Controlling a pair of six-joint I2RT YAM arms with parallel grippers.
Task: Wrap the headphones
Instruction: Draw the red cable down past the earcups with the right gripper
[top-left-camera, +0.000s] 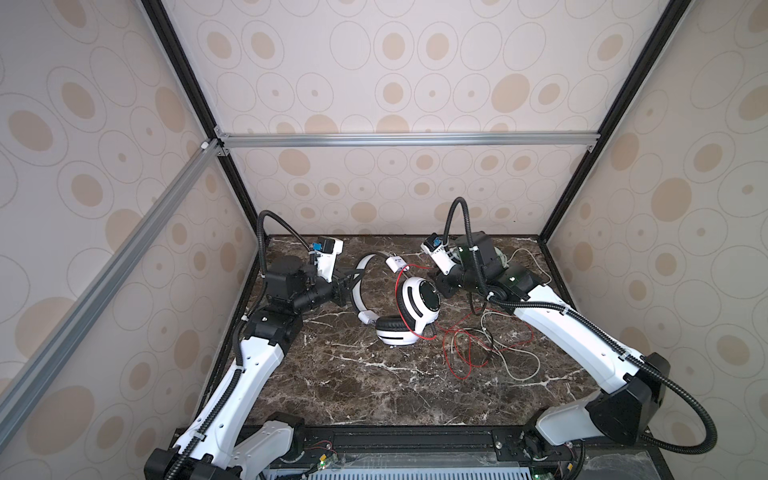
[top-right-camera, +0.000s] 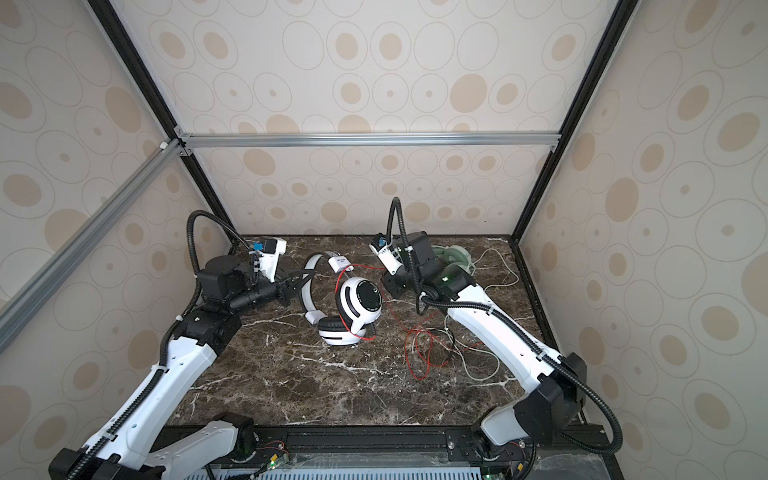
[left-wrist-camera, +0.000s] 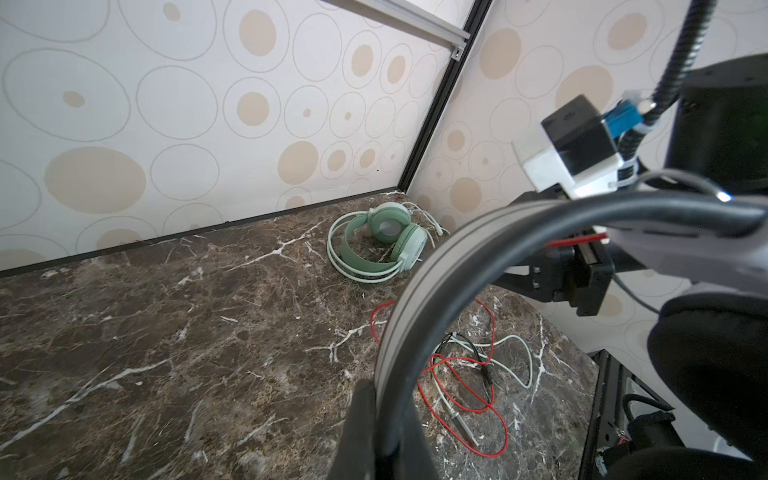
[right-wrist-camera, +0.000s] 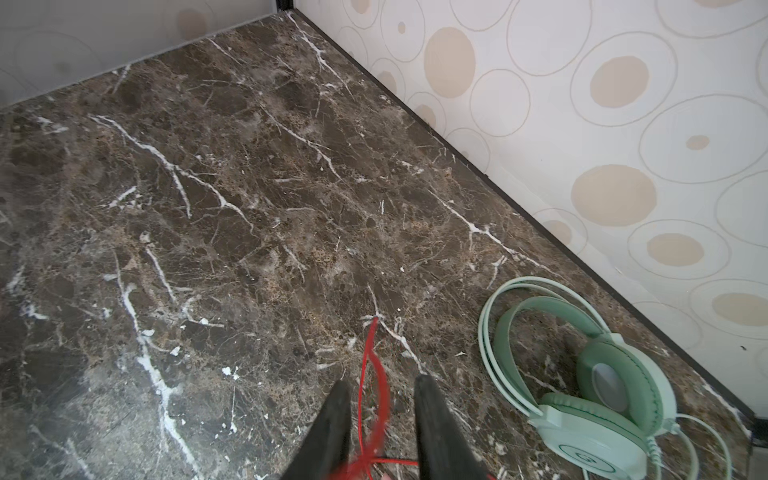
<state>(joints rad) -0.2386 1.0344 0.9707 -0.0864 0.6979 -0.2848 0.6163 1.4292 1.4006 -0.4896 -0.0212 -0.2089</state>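
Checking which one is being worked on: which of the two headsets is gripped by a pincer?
The white headset with black ear pads: the left pincer is shut on its headband. The mint-green headset lies free by the back wall.

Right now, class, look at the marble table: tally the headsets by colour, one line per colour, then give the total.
White headset: 1
Mint-green headset: 1
Total: 2

mint headset pt. hidden, red cord blurry
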